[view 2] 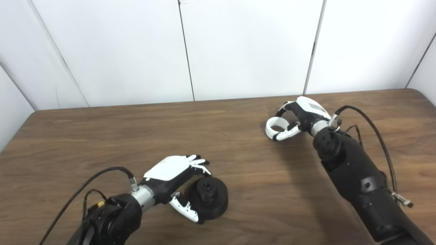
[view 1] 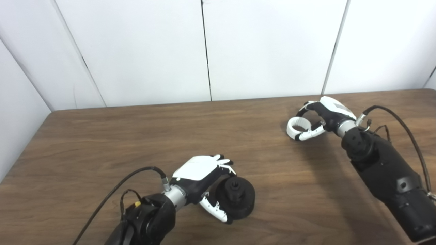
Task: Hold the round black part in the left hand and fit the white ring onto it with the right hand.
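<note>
Brown wood-grain tabletop [view 1: 143, 143] fills most of what we see, with white wall panels [view 1: 136, 51] behind it. Our left hand [view 1: 204, 182], white-backed with black palm, sits toward six o'clock of the scene. Its fingers [view 1: 224, 163] reach out nearly straight past the far edge of the round black part [view 1: 236, 197], a thick disc with a small raised hub at its centre, and its thumb [view 1: 214, 207] presses against the disc's near side. The disc is tilted, its hub face turned up and toward us, while its lower edge appears to touch the table. So the left hand is open around the black part.

Our right hand [view 1: 323, 117] is well apart from it, toward two o'clock, near the far edge of the table. It is closed on the white plastic ring [view 1: 298, 126]: the fingers arch over the ring's far side and the thumb lies along its near side. The ring's opening faces roughly upward. We cannot tell whether the ring rests on the wood or is lifted just clear of it. Black cables [view 1: 402, 126] loop from both wrists back along the dark forearms.
</note>
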Robot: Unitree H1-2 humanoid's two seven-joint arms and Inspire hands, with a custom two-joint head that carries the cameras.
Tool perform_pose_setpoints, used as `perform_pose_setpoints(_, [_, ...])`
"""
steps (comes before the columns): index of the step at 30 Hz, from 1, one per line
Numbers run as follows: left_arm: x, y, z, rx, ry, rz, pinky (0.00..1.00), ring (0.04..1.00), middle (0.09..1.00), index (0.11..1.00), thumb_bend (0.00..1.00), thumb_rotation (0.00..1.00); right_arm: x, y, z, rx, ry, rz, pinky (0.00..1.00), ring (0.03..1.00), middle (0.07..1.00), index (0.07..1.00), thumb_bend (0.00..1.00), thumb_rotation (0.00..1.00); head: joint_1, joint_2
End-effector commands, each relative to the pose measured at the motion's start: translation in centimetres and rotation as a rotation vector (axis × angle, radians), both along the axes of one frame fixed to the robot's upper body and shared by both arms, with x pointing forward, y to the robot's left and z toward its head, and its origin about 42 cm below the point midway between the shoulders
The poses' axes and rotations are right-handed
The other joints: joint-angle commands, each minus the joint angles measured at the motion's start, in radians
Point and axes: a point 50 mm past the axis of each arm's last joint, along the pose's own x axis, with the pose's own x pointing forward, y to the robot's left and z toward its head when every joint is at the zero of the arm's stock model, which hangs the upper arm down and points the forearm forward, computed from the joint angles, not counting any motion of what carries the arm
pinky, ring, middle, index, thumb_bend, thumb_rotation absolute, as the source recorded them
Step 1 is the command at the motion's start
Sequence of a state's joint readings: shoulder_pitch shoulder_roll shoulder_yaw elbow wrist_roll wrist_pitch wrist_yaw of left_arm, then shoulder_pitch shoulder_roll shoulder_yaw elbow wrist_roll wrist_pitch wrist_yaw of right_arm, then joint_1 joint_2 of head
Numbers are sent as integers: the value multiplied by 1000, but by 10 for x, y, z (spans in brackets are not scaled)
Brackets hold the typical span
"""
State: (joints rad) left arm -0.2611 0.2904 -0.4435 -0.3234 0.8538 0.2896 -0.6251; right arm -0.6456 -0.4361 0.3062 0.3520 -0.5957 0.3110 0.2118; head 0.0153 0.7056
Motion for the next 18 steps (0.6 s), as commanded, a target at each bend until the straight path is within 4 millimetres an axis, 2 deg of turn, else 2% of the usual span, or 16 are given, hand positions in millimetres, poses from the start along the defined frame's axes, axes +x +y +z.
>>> perform_pose_setpoints(1, [6, -1, 22, -12, -97, -14, 1000, 1000, 949, 708, 979, 279, 9, 1, 28, 12, -107, 15, 843, 970, 918, 666, 691, 174, 1, 1])
perform_pose_setpoints(18, [8, -3, 19, -13, -90, -7, 1000, 1000, 947, 704, 980, 261, -4, -2, 44, -2, -126, 37, 884, 983, 918, 659, 697, 178, 2, -1])
